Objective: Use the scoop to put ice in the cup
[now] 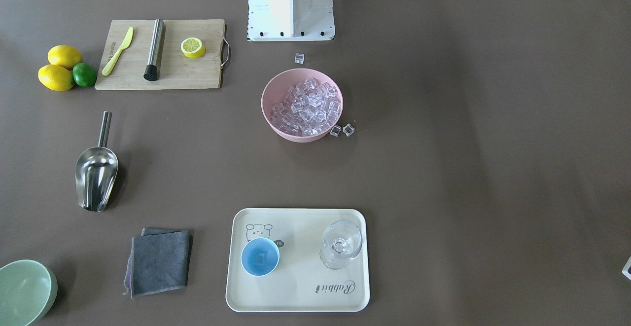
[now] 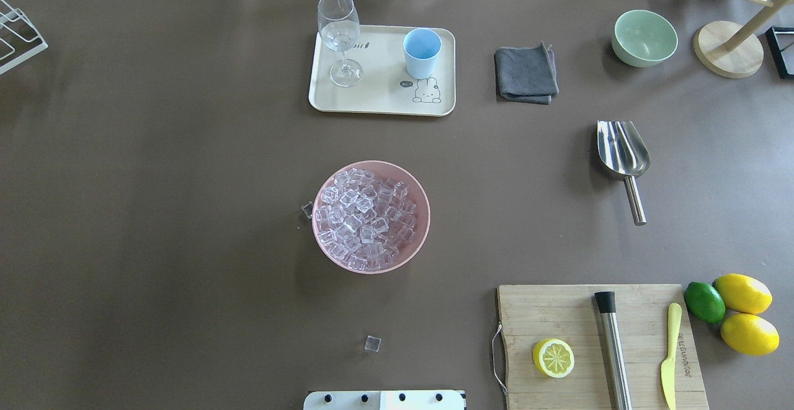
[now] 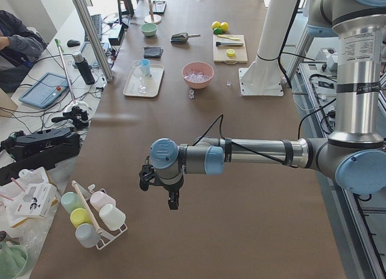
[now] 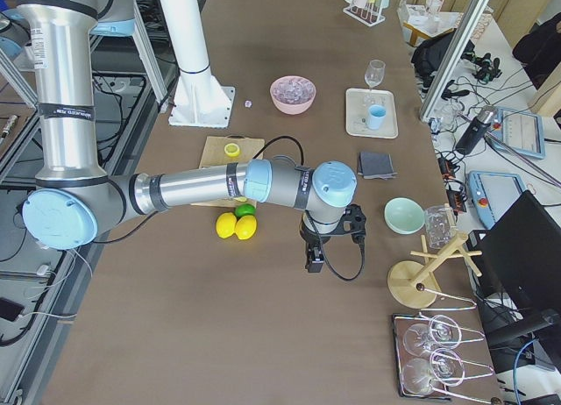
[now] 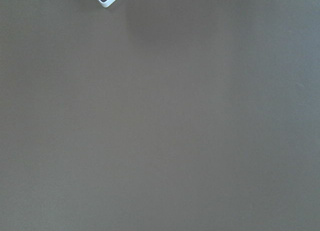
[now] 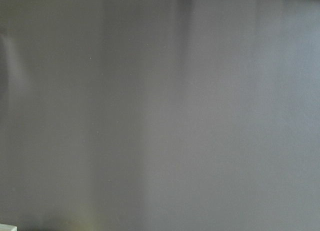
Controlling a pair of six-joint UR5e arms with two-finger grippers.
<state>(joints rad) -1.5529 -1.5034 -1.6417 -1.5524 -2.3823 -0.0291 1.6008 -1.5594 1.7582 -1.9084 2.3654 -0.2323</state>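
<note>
2 arms are hanging over bare stretches of the brown table (image 1: pixel 468 168) at its opposite ends, well apart from the work. The left gripper (image 3: pixel 172 200) is pointing down near a rack of mugs (image 3: pixel 90 221), and the right gripper (image 4: pixel 314 258) is pointing down near a wooden stand (image 4: pixel 416 282). These side views are not showing whether either pair of fingers is parted or closed. The ice (image 1: pixel 306 106) is sitting heaped in a pink bowl (image 1: pixel 268 119) at mid-table, with 2 loose cubes (image 1: pixel 342 130) lying just beside its rim and 1 more (image 1: pixel 299 58) lying between bowl and robot base. The cup (image 1: pixel 260 257) is standing upright on a cream tray (image 1: pixel 296 294), next to a stemmed glass (image 1: pixel 341 243). The scoop (image 1: pixel 96 170) is lying on the robot's right, well apart from bowl and tray, its handle pointing toward the robot's side, between a folded grey cloth (image 1: pixel 160 262) and a cutting board (image 1: pixel 197 72).
</note>
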